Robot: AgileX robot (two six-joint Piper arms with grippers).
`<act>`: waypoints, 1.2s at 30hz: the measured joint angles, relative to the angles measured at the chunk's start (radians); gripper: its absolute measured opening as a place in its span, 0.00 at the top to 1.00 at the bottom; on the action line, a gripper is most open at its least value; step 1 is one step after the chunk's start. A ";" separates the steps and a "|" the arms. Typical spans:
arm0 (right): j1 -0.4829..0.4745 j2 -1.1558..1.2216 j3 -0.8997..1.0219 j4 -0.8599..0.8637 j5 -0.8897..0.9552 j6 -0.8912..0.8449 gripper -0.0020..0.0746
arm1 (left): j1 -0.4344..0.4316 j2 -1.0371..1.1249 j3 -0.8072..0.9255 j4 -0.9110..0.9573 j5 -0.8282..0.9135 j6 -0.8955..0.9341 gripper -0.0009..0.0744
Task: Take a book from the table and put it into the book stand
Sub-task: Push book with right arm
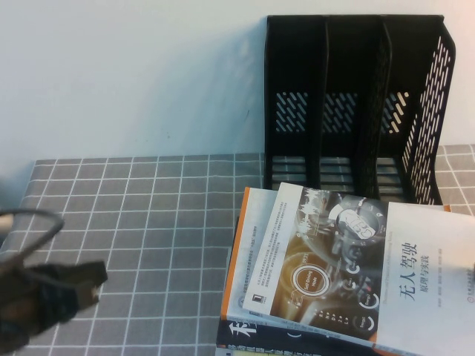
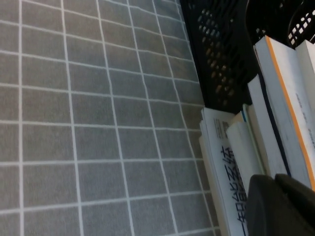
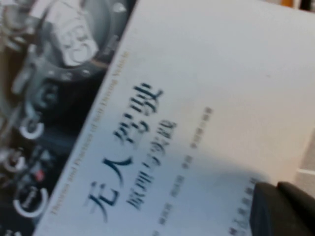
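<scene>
The book (image 1: 349,267), with a dark dashboard photo, an orange circle and a white half bearing a black Chinese title, lies on top of a stack at the table's (image 1: 148,222) near right. The black three-slot book stand (image 1: 349,111) stands upright just behind it, slots empty. My left gripper (image 1: 95,282) hovers at the near left, shut and empty; its wrist view shows the fingers (image 2: 266,201) beside the stack's edge. My right gripper (image 3: 278,209) is out of the high view; it is shut, close over the book's white cover (image 3: 206,88) near its edge.
Under the book lie a white book with an orange edge (image 1: 236,252) and a black-covered book (image 1: 252,337). The stack's page edges (image 2: 256,128) and the stand's vented side (image 2: 221,59) show in the left wrist view. Grid cloth spreads left of the stack.
</scene>
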 joint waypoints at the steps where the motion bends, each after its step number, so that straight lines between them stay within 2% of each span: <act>1: 0.000 0.005 -0.002 0.048 0.000 -0.049 0.98 | 0.002 0.036 -0.026 -0.008 0.000 0.021 0.99; 5: 0.000 0.051 -0.006 0.145 -0.004 -0.155 0.98 | 0.053 0.187 -0.158 -0.019 0.063 0.061 0.99; 10: 0.000 0.050 -0.011 0.146 -0.056 -0.167 0.98 | 0.197 0.353 -0.282 -0.037 0.240 0.066 0.99; 13: 0.000 0.010 -0.011 0.141 -0.078 -0.160 0.98 | 0.240 0.420 -0.299 -0.083 0.282 0.066 0.99; 21: 0.000 -0.001 -0.011 -0.086 -0.029 0.032 0.98 | 0.197 0.483 -0.301 -0.109 0.323 0.119 0.99; 30: 0.000 0.003 -0.011 -0.119 -0.025 0.075 0.98 | 0.181 0.483 -0.301 -0.113 0.327 0.122 0.99; 36: 0.000 0.075 -0.011 -0.076 -0.023 0.035 0.98 | 0.181 0.483 -0.301 -0.115 0.327 0.122 0.99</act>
